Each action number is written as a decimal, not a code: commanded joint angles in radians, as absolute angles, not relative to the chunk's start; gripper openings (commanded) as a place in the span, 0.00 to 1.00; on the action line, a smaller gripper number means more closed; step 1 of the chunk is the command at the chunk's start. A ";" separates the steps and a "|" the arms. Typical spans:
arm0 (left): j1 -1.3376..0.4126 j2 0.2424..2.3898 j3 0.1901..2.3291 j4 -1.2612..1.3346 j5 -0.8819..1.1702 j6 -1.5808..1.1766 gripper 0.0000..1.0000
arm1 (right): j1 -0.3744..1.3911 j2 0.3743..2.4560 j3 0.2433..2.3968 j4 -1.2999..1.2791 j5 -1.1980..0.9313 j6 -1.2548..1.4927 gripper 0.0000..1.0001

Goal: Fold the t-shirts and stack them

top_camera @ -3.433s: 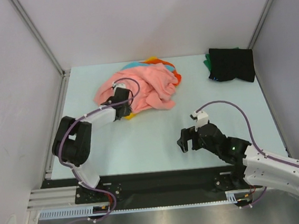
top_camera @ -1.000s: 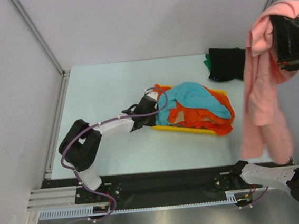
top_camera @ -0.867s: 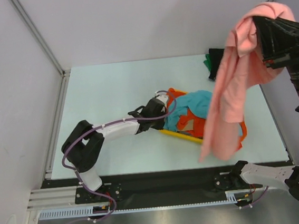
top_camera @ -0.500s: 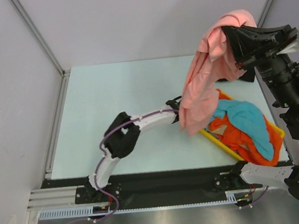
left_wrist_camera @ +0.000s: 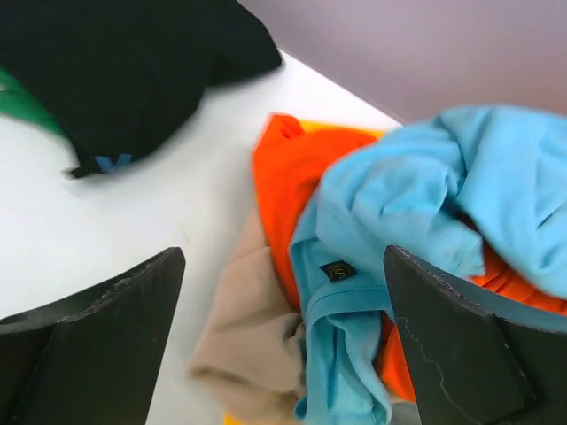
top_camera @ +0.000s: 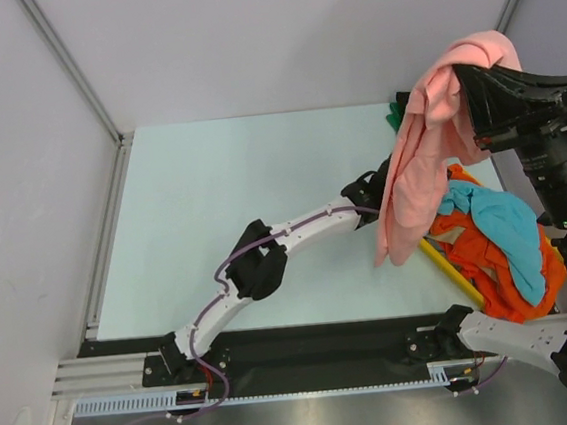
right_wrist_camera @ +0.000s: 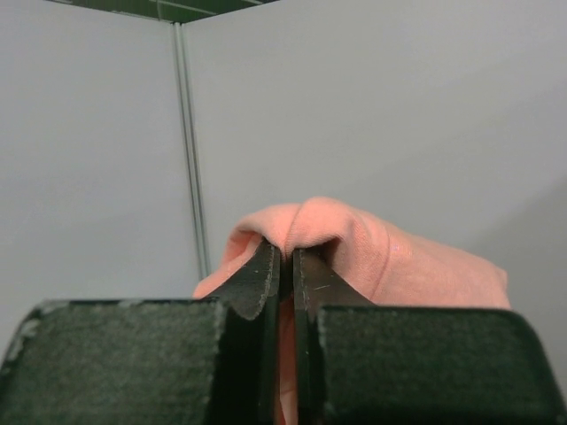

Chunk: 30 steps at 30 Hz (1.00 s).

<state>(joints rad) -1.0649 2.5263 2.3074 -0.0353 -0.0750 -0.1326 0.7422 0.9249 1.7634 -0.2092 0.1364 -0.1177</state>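
Salmon-pink cotton t-shirt (top_camera: pixel 416 175) hangs bunched above the far end of the yellow plastic tray (top_camera: pixel 448 269), pinched in R gripper (right_wrist_camera: pixel 285 266), jaws closed on a fold. Best next: carry it clear of tray, lower onto pale table (top_camera: pixel 212 199), spread flat. R arm held high. L arm stretched toward tray; L gripper (left_wrist_camera: pixel 282 266) wide open, empty, over crumpled turquoise cloth shirt (left_wrist_camera: pixel 425 195) & orange cloth shirt (left_wrist_camera: pixel 283 177) in tray.

Overhead from behind, wrist views close, pink t-shirt (top_camera: pixel 426 148) shared
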 commanded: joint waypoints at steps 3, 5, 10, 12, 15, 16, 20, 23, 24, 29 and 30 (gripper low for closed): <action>-1.026 2.143 2.073 0.084 -0.229 -0.201 0.99 | 0.744 0.925 1.775 -0.101 0.169 -0.170 0.00; -1.000 2.001 1.876 0.069 -0.198 -0.227 0.84 | 0.744 0.928 1.769 -0.083 0.172 -0.173 0.00; -0.962 1.833 1.547 0.011 -0.184 -0.342 0.28 | 0.745 0.937 1.732 -0.049 0.192 -0.179 0.00; -0.965 1.832 1.447 0.009 -0.081 -0.397 0.17 | 0.742 0.933 1.698 -0.034 0.198 -0.179 0.00; -0.986 1.913 1.411 -0.037 -0.013 -0.510 0.07 | 0.742 0.922 1.658 -0.011 0.227 -0.178 0.00; -0.991 1.966 1.408 -0.011 0.029 -0.537 0.05 | 0.742 0.919 1.651 0.020 0.241 -0.176 0.00; -1.031 2.100 1.500 0.040 0.152 -0.612 0.01 | 0.742 0.907 1.623 0.032 0.250 -0.166 0.00; -1.055 2.215 1.678 -0.052 0.153 -0.621 0.00 | 0.742 0.894 1.612 0.022 0.255 -0.164 0.00; -1.057 2.247 1.727 -0.081 0.153 -0.626 0.00 | 0.742 0.890 1.611 0.018 0.262 -0.164 0.00; -1.074 2.453 2.009 -0.153 0.183 -0.653 0.03 | 0.742 0.842 1.589 0.003 0.285 -0.173 0.00; -1.075 2.489 2.073 -0.184 0.187 -0.652 0.19 | 0.742 0.836 1.586 0.003 0.294 -0.176 0.00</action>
<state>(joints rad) -1.0706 2.4069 1.9209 -0.1375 0.1570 -0.6140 0.7422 0.8764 1.5749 -0.0792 0.2657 -0.1585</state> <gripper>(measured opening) 0.101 0.042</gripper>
